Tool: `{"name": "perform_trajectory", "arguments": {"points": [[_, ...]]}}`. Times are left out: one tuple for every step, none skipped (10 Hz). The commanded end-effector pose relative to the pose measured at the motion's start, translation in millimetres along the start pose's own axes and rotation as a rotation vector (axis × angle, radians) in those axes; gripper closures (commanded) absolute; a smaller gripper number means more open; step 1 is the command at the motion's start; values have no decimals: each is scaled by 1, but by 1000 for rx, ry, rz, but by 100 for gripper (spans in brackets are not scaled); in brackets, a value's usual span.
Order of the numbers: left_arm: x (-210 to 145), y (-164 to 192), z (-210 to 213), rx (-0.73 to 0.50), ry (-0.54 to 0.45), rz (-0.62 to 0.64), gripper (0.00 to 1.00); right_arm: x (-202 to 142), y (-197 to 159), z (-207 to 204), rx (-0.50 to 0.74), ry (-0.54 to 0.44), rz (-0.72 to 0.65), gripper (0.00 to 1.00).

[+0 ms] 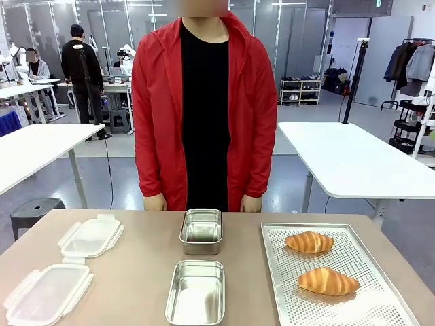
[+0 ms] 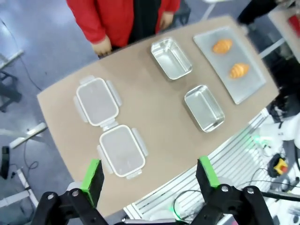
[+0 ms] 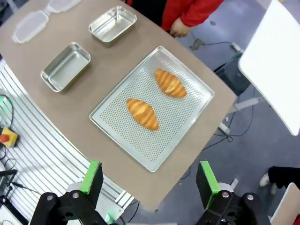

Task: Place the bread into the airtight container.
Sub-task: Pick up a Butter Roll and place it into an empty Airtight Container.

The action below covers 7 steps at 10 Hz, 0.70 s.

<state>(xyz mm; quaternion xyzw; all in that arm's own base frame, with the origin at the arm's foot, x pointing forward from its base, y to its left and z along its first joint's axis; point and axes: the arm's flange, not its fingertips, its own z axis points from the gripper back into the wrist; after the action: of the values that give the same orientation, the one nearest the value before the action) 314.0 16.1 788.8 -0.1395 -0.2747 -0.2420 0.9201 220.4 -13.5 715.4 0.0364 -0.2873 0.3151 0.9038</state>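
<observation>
Bread (image 1: 327,280) lies as two croissants on the perforated tray (image 1: 380,302) at right; near container (image 1: 196,293) and far container (image 1: 201,229) sit open mid-table, lids (image 1: 90,237) parked left, ready for loading. Our left gripper (image 2: 149,176) and right gripper (image 3: 149,178) hover high, both spread.

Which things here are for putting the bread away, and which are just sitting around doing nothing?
For the job: far bread, near bread, far metal box, near metal box, far lid, near lid.

Just lying about: tray under the bread, stool, white table at the back.
</observation>
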Motion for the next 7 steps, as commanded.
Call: {"name": "perform_trajectory", "arguments": {"points": [[-17, 8, 24, -19, -65, -3, 0, -16, -14, 25, -32, -41, -24, 0], [-23, 8, 34, -14, -82, 3, 0, -20, -19, 33, -21, -43, -40, 0], [-26, 5, 37, -21, -94, -6, 0, -19, -22, 32, -11, -38, -46, 0], [-25, 1, 37, -50, -144, -10, 0, -16, -25, 25, 33, -46, -70, 0], [-22, 9, 43, 12, -90, 18, 0, -23, -15, 39, -23, -64, -50, 0], [-22, 9, 43, 12, -90, 18, 0, -23, -15, 39, -23, -64, -50, 0], [-22, 9, 43, 12, -90, 18, 0, -23, -15, 39, -23, -64, -50, 0]]}}
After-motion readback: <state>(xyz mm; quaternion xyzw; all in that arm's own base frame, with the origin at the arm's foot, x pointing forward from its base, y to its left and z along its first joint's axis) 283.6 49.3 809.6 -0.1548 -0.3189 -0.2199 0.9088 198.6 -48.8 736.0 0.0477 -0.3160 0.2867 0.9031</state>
